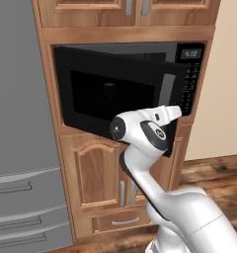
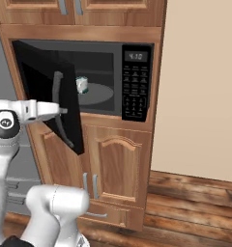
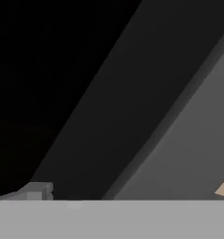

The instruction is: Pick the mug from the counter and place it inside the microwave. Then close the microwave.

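One arm rises from the base, bends at the elbow and reaches level toward the microwave [image 2: 132,82], with the gripper [image 2: 65,110] against the outer face of the half-open door [image 2: 50,91], beside its grey handle [image 2: 58,103]; I cannot tell if the fingers are spread or pressed together. Inside the microwave, near the middle of the round plate [image 2: 96,94], the mug [image 2: 81,85] stands upright with its long axis vertical and its mouth up.
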